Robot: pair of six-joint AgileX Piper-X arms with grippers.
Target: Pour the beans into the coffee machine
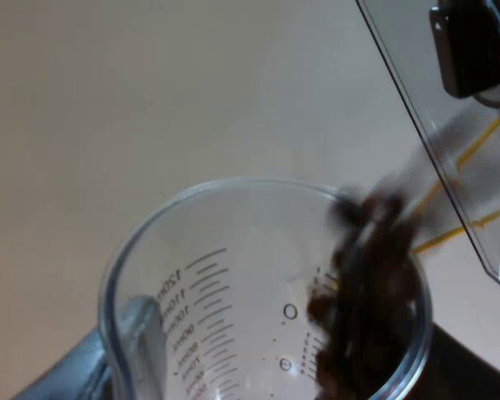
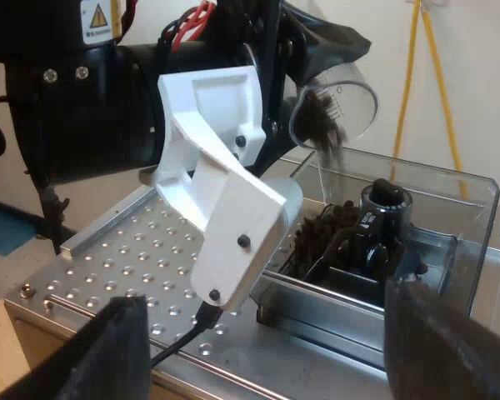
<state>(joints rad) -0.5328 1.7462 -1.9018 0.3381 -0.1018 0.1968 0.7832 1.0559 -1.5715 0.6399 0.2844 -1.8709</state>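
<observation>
The clear measuring glass [image 1: 233,283] is tipped over, and dark coffee beans [image 1: 367,300] slide across its rim toward the transparent wall of the bean hopper [image 1: 467,167]. In the right wrist view my left gripper [image 2: 312,50] is shut on the measuring glass [image 2: 346,104], holding it tilted above the hopper [image 2: 450,208]. Beans [image 2: 321,117] fall from the glass onto a pile of beans [image 2: 325,229] inside the hopper. My right gripper [image 2: 283,333] hovers open over the machine's top beside the hopper, its fingers wide apart with nothing between them.
The espresso machine's top is a perforated metal plate [image 2: 142,250] next to the hopper. A black knob [image 2: 386,200] stands in the hopper's middle. Yellow poles [image 2: 437,83] lean against the wall behind the machine.
</observation>
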